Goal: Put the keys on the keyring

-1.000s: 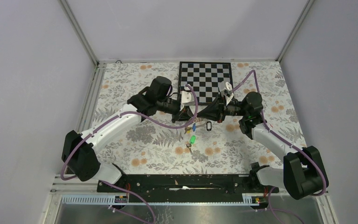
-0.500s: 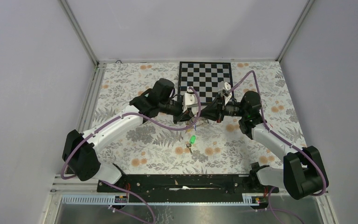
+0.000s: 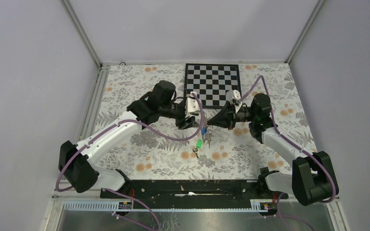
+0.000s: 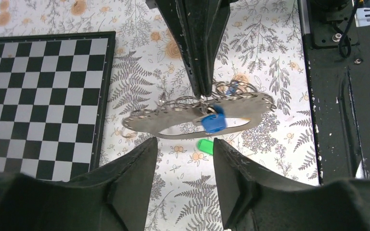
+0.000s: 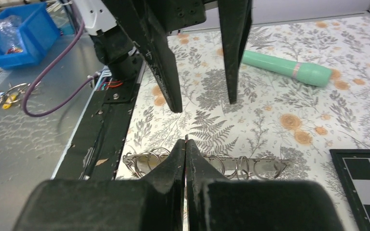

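Over the tabletop (image 3: 250,154) the left hand (image 4: 184,144) is held open and empty, the right hand (image 4: 203,89) is clenched on the lifted keyring (image 4: 207,109), and so far only a blue key (image 4: 215,123) looks threaded, with the green key (image 4: 205,146) and the yellow-gold key (image 3: 194,154) left lying below.

**Bright metal, glossy plastic, matt black pincers**

The scalloped silvery metal strip with wire loops (image 4: 173,126) shines mirror-bright, as does the thin silvery metal keyring (image 4: 212,109). The small blue plastic key head (image 4: 214,122) and the small green plastic key head (image 4: 205,146) look smooth and glossy. The right pincer (image 4: 203,91) and left pincer (image 4: 184,143) are matt black plastic. The floral-printed surface (image 4: 270,48) looks matt
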Tool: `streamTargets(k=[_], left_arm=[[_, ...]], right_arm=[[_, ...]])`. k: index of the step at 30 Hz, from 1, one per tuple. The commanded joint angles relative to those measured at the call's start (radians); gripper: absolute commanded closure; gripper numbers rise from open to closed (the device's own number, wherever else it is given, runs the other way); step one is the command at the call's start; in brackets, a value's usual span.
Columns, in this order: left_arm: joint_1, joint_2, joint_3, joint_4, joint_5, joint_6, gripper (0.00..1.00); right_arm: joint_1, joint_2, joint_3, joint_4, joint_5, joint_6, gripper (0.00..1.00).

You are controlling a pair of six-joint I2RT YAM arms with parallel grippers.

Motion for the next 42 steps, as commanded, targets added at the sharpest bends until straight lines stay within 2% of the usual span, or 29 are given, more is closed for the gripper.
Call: streamTargets(k=[1, 4, 11, 21, 29, 38, 41, 42], left_arm=[[0.004, 0.005, 0.064, -0.061, 0.082, 0.131, 0.47], [0.004, 0.03, 0.077, -0.069, 0.137, 0.126, 0.48], [0.004, 0.072, 0.075, 0.002, 0.231, -0.03, 0.54], [0.001, 0.1, 0.06, 0.089, 0.22, -0.139, 0.6], [-0.017, 0.119, 0.046, 0.118, 0.204, -0.17, 0.62], [-0.027, 0.134, 0.042, 0.136, 0.208, -0.202, 0.69], [-0.032, 0.138, 0.031, 0.145, 0.205, -0.209, 0.75], [-0.033, 0.139, 0.032, 0.145, 0.204, -0.21, 0.8]], right_arm=[[-0.004, -0.031, 0.018, -0.022, -0.123, -0.07, 1.0], [-0.004, -0.043, 0.021, -0.03, -0.134, -0.07, 1.0], [-0.004, -0.055, 0.021, -0.037, -0.119, -0.07, 1.0], [-0.004, -0.053, 0.017, -0.035, -0.1, -0.07, 1.0], [-0.004, -0.051, 0.013, -0.027, -0.085, -0.066, 1.0], [-0.004, -0.048, 0.007, -0.021, -0.071, -0.066, 1.0], [-0.004, -0.047, 0.008, -0.021, -0.069, -0.064, 1.0], [-0.004, -0.048, 0.007, -0.021, -0.068, -0.065, 1.0]])
